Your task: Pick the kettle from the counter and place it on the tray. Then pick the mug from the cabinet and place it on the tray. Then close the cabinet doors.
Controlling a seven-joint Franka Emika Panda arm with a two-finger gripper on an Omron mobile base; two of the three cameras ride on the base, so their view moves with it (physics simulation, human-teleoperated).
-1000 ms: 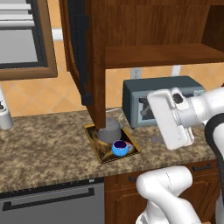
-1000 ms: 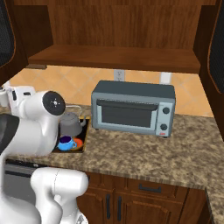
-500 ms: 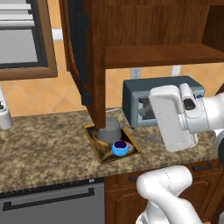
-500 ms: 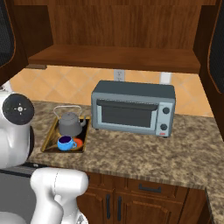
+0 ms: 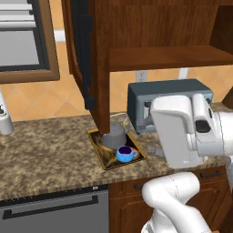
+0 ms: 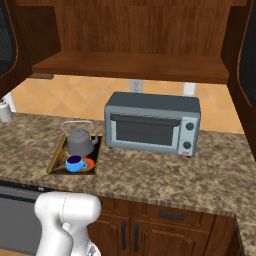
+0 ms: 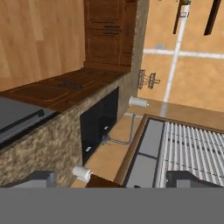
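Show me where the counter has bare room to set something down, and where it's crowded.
Bare counter runs in front of the toaster oven and to its right. Another bare stretch lies left of the tray, toward the white container. Crowded: the tray holds both the kettle and the mug, close beside the oven.

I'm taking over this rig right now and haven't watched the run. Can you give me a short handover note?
Gripper: in the hand view the two finger tips stand apart with nothing between them, so it is open and empty.
Kettle and mug: both sit on the tray on the counter, left of the toaster oven.
Done: kettle and mug placed.
Left: close the cabinet doors. The left door stands swung open, and the cabinet shelf is exposed.
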